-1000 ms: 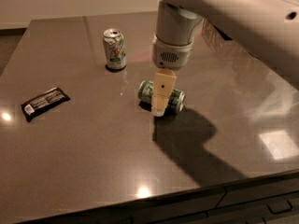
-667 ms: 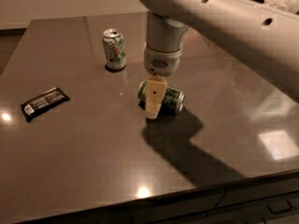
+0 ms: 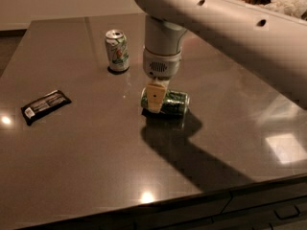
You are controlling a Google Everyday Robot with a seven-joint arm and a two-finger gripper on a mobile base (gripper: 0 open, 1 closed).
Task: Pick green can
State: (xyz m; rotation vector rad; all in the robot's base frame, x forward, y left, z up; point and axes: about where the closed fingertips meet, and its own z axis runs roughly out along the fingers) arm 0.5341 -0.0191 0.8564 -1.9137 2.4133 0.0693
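Observation:
The green can (image 3: 173, 103) lies on its side near the middle of the dark table (image 3: 96, 166), its long axis running left to right. My gripper (image 3: 155, 102) hangs straight down from the large white arm and is low over the can's left end, with a cream-coloured part of it in front of the can and reaching almost to the table top. The can rests on the table. The far side of the can's left end is hidden behind the gripper.
A paler whitish can (image 3: 117, 50) with light green and orange marks stands upright at the back left. A black snack bar wrapper (image 3: 45, 106) lies flat at the left. The white arm (image 3: 225, 32) spans the upper right. The table's front edge runs along the bottom.
My gripper has moved left and slightly lower along the green can, from its middle to its left end. The can has turned slightly; the pale can and the wrapper have not moved.

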